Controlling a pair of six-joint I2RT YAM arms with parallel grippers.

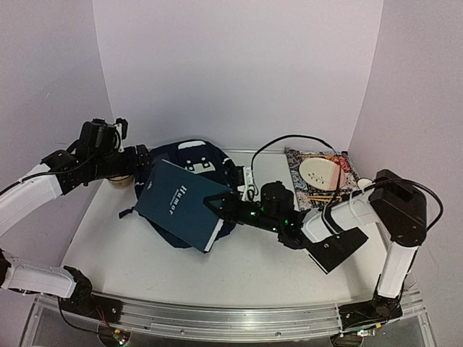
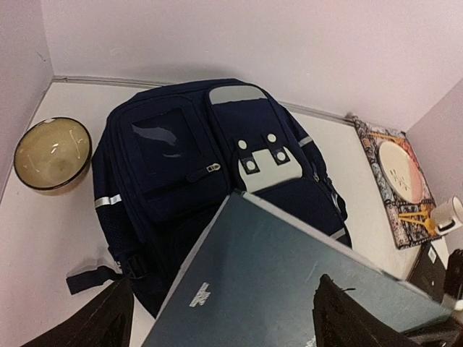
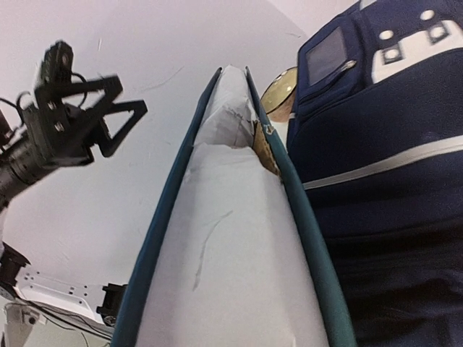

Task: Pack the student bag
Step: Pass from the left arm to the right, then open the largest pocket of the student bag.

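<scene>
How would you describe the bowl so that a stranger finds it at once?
Start at the big navy student bag on the left half of the white table. Left of it, near the back corner, stands a bowl. Unlike the flat teal book nearby, it is round, hollow and olive-brown.

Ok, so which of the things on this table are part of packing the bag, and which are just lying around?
In the job: student bag; teal hardcover book, held in the air over the bag by the right gripper; left gripper, open above the book.

Lying about: brown bowl; patterned pad; white mug.
</scene>
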